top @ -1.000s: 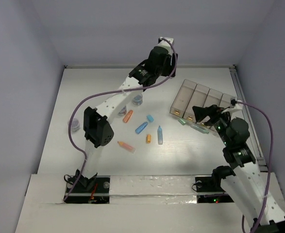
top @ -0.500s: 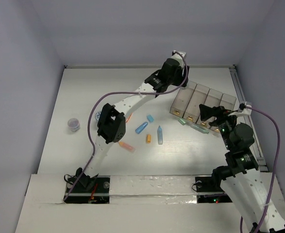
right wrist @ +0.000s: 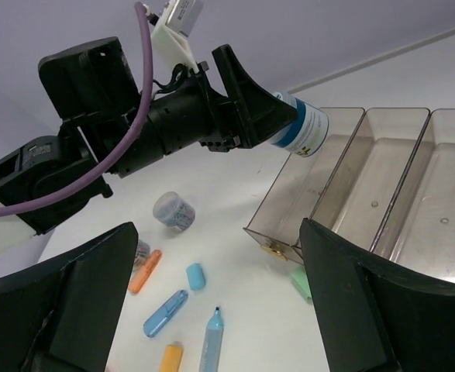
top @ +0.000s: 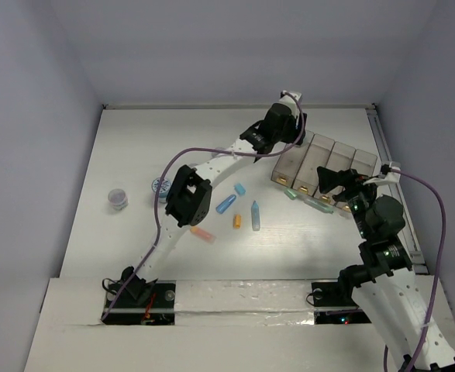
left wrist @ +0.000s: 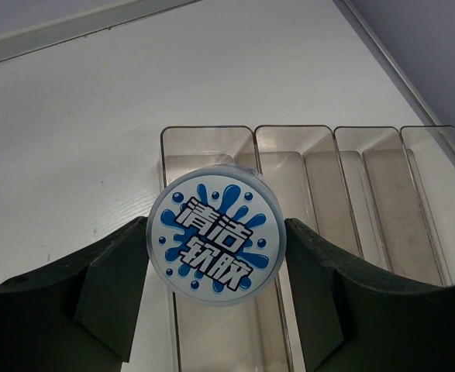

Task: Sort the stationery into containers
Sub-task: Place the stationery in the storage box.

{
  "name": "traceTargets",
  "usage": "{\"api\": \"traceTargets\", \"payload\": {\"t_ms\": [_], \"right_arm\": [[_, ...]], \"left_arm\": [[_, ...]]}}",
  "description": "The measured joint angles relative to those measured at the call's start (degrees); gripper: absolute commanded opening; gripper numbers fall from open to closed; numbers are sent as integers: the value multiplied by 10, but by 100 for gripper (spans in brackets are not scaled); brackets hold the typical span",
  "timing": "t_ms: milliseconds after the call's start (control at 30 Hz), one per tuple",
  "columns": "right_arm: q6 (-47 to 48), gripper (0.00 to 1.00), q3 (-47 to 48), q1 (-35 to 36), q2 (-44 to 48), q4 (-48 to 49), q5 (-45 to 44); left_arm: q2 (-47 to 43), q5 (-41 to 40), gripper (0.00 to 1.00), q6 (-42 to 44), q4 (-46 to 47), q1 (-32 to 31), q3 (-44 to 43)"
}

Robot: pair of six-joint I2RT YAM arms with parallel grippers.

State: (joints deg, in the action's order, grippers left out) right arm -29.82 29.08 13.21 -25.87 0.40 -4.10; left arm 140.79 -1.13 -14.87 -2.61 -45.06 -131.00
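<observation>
Tabletop [top: 134,147]: left gripper [left wrist: 216,260] extended, clamping tub [left wrist: 216,232].

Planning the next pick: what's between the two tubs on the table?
Bare table between purple tub and blue tub, seen in the top view.

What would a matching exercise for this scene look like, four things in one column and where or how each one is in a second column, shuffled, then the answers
Column one
1. blue-label tub
2. purple tub
3. short orange stick
4. right gripper

Column two
A. open, holding nothing, near the organiser box
B. clamped in the left gripper, above the organiser box
C. standing at the far left of the table
D. lying mid-table beside the blue marker

Pairs: 1-B, 2-C, 3-D, 4-A
</observation>
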Motion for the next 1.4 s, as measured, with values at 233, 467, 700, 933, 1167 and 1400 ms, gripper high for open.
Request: {"api": "traceTargets", "payload": {"t_ms": [233,467,700,933,1167,1400], "right_arm": [[0,91,0,0,-12,0,8],[0,94,0,0,-12,0,11],[0,94,0,0,-12,0,15],[0,94,0,0,-12,0,16],[0,96,0,0,-12,0,18],[0,96,0,0,-12,0,20]], "left_arm": [[21,-5,22,5,10,-1,0],[29,-8,25,17,15,-6,0],[40,-23,29,27,25,-16,0],[52,-38,34,35,28,-18,0],[55,-57,70,49,28,-28,0],[55,-62,95,49,59,-36,-2]]}}
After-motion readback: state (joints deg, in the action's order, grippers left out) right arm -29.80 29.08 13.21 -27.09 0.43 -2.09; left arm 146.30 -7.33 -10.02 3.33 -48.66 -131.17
